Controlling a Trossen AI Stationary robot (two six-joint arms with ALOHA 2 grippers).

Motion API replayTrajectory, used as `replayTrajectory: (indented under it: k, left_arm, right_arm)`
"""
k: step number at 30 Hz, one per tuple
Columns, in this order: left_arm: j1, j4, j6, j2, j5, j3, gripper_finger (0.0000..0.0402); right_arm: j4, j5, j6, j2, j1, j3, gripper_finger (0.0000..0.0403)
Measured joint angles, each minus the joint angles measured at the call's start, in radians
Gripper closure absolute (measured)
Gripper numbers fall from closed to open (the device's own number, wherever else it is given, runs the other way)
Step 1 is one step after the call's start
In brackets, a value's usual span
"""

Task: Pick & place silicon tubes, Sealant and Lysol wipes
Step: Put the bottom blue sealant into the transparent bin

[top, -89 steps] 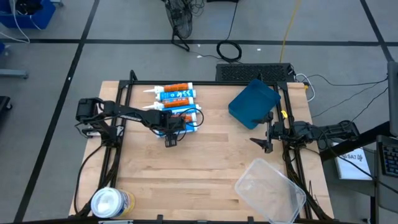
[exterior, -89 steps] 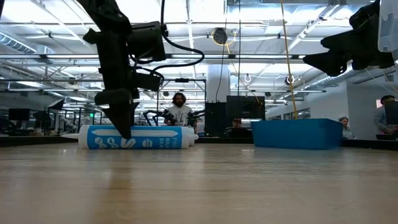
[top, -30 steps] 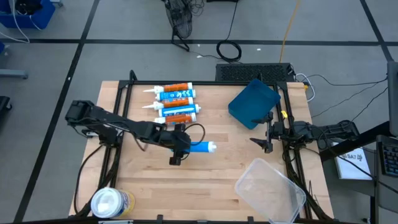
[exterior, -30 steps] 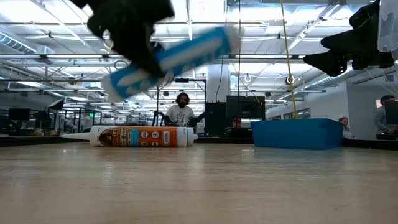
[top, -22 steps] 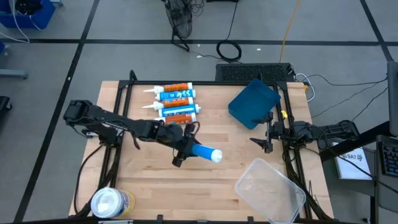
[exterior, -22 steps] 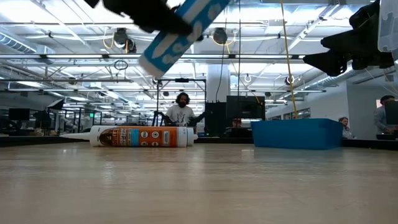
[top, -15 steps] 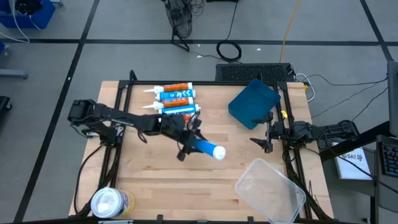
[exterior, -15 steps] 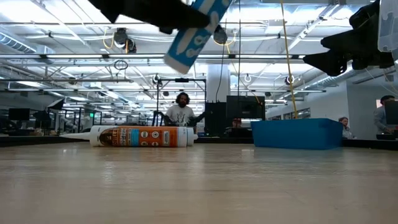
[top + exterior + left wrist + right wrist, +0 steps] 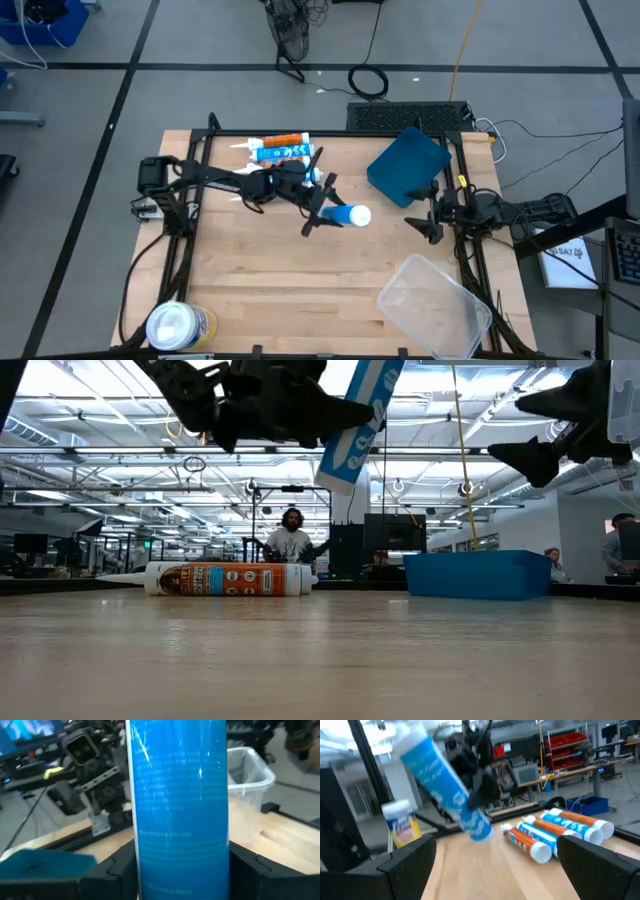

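The left gripper [image 9: 318,209] squeezes a blue tube [image 9: 345,213] tight and holds it up in the air over the middle of the table [image 9: 300,290]. More tubes [image 9: 280,147] lie in a row at the far side. The yellow Lysol wipes [image 9: 178,326] stand at the near left corner. The right gripper [image 9: 432,212] waits near the blue bin [image 9: 405,165] with its fingers wide apart and nothing in them. A clear tub [image 9: 435,306] sits at the near right.

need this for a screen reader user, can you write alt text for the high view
Seen from above, the left gripper holds a blue tube in the air over the middle of a wooden table. More tubes lie at the far edge, a blue bin and clear tub sit right, and the Lysol wipes stand near left.
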Motion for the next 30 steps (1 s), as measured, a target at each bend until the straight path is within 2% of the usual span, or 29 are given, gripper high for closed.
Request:
replayTrajectory:
  k: [4, 11, 20, 24, 30]
  left_arm:
    - [0.013, 0.086, -0.018, 0.046, 0.027, 0.000, 0.0188]
    - [0.036, 0.100, -0.079, 0.080, 0.035, 0.000, 0.0188]
    - [0.032, 0.074, -0.075, 0.080, 0.036, 0.000, 0.0188]
    - [0.032, 0.063, -0.067, 0.080, 0.036, 0.000, 0.0188]
    - [0.036, 0.059, -0.064, 0.080, 0.026, 0.000, 0.0188]
  right_arm:
    - [0.046, 0.014, -0.006, 0.000, 0.000, 0.000, 0.0012]
    - [0.105, 0.009, 0.049, 0.001, 0.000, 0.000, 0.0012]
    - [0.130, 0.019, 0.060, 0.045, 0.000, 0.000, 0.0012]
    - [0.292, 0.099, 0.022, 0.159, 0.000, 0.000, 0.0012]
    - [0.541, 0.174, -0.104, 0.482, -0.001, 0.041, 0.0012]
